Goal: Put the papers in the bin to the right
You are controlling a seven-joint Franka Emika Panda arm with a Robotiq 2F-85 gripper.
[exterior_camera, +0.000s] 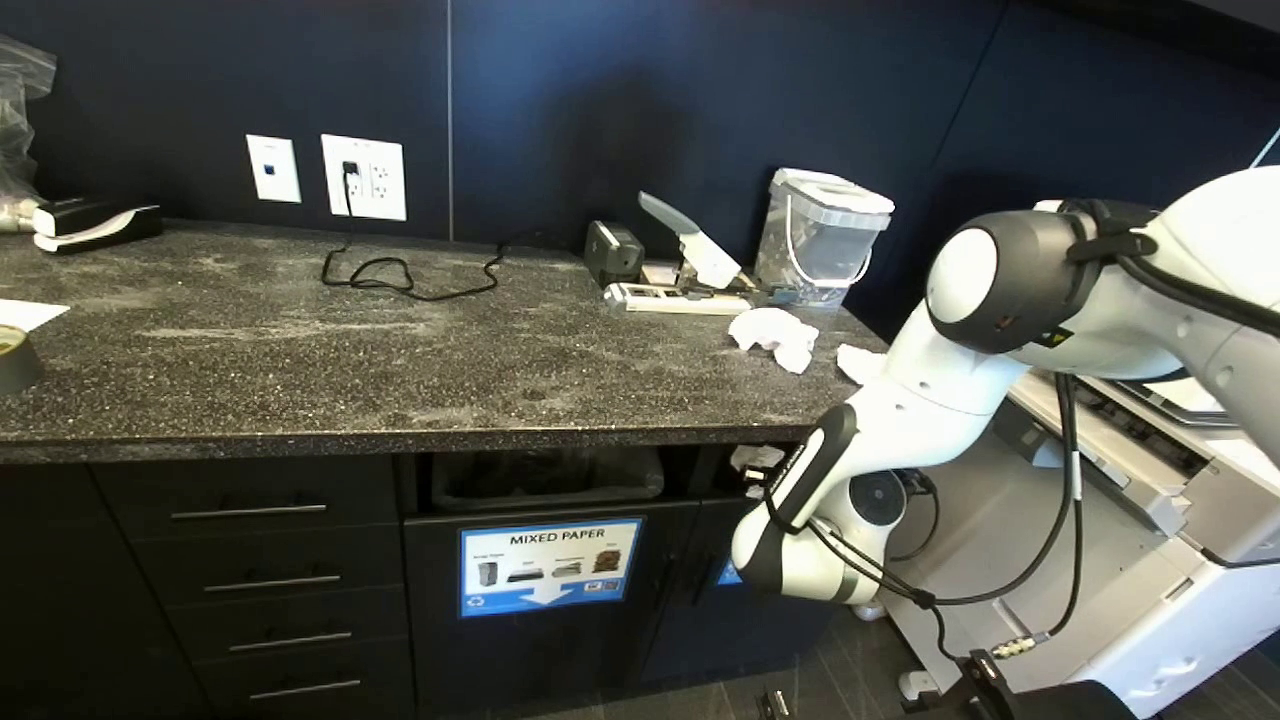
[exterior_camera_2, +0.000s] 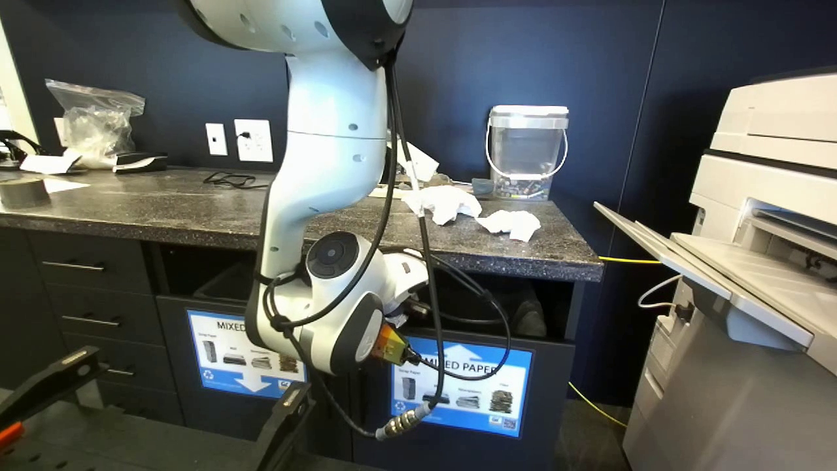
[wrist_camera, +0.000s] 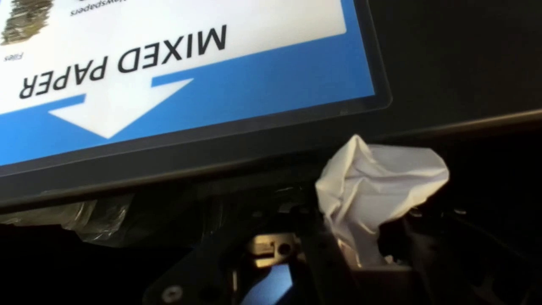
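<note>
A crumpled white paper (wrist_camera: 381,182) sits between the fingers of my gripper (wrist_camera: 366,228) in the wrist view. The gripper looks shut on it, though the dark fingers are hard to make out. The gripper (exterior_camera_2: 418,306) is at the opening of the right-hand bin cabinet, below the counter edge. The bin (exterior_camera_2: 529,317) inside shows only partly, dark grey. Two more crumpled papers lie on the counter's right end: a larger one (exterior_camera: 775,335) and a smaller one (exterior_camera_2: 513,224), seen in both exterior views. The arm partly covers the smaller one in an exterior view (exterior_camera: 858,364).
The dark counter (exterior_camera: 450,370) overhangs both openings. A left-hand bin (exterior_camera: 550,480) stands behind a "Mixed Paper" door. A stapler (exterior_camera: 690,265) and a clear lidded bucket (exterior_camera_2: 528,150) stand near the wall. A printer (exterior_camera_2: 752,261) stands right of the cabinet.
</note>
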